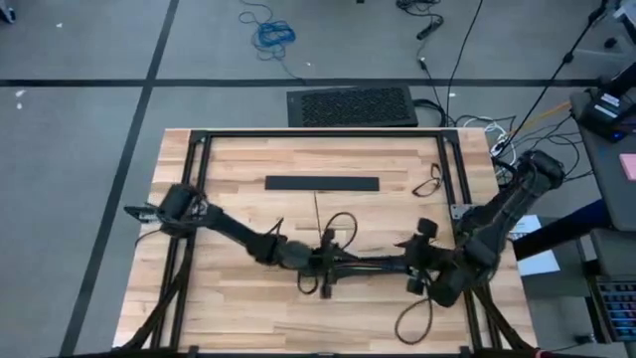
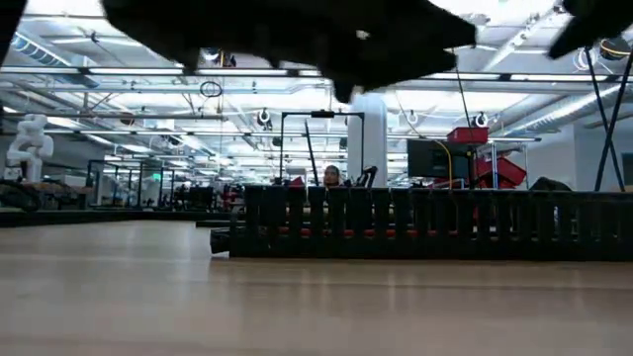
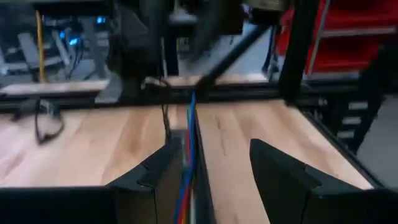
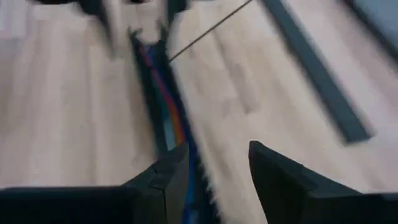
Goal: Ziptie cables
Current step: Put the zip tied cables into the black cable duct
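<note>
Left end effector (image 1: 320, 261): we see it over the middle of the pale wooden table (image 1: 238, 308); its fingers (image 3: 155, 180) stand apart, and the bundle of thin blue, red and pale cables (image 3: 188, 149) runs beside one of them; grip we cannot tell.
Right end effector (image 1: 409, 264): facing the left one, jaws parted, the same bundle at one finger (image 4: 165, 180).
Cables: stretched between the two end effectors.
Ziptie: one thin dark straight strip (image 1: 341, 224) just beyond the left end effector.
Plain black bar (image 1: 322, 183): farther beyond, lying flat.
Containers: red bins in the background.
</note>
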